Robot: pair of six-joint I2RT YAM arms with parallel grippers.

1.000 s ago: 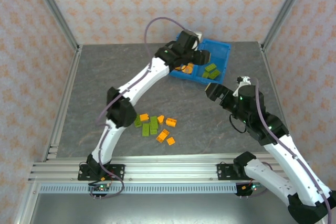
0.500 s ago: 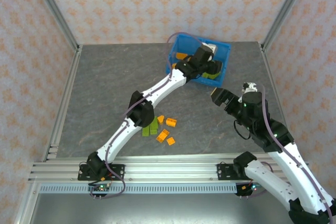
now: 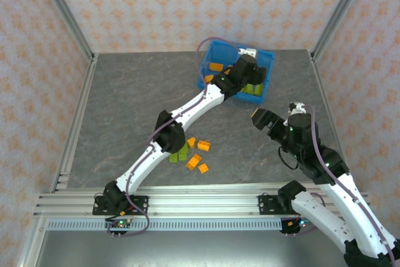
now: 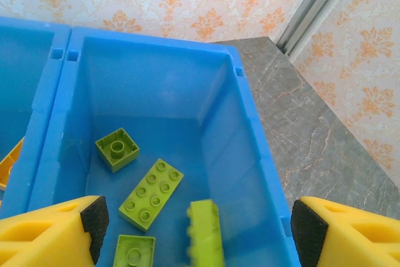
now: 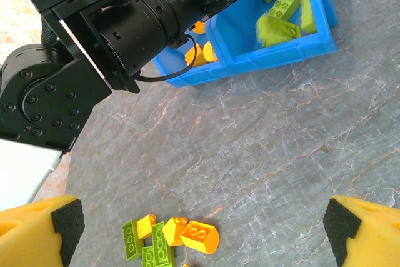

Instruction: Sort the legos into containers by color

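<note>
Sort partly done, no mix-ups visible. Bin (image 3: 267, 60) sits at the far side of the bench (image 3: 125, 104), its two compartments side by side.

Right compartment (image 4: 156, 92) holds green legos (image 4: 150, 193) only. Four show in the left wrist view: two square, one long and flat, one on its edge and a bit blurred. Left compartment (image 4: 25, 92) holds orange legos (image 3: 215, 67), at least two; the arm covers part of it, so no full count.

Left hand (image 4: 200, 222) hangs over the right compartment, jaws wide apart, gripping nothing. The edge-on green brick lies below, between the fingers, touching neither.

Right hand (image 5: 203, 224) is fully open and empty. It hovers over bare bench, apart from both bin and pile.

Left to do: the pile (image 3: 190, 154) of loose legos on the bench beside the left arm's elbow, well apart from the bin. It is mixed: at least four orange and a few green, some tucked under the arm.

My guess is about halfway. Every pile brick needs a pick and a drop, orange to the left side, green to the right.
</note>
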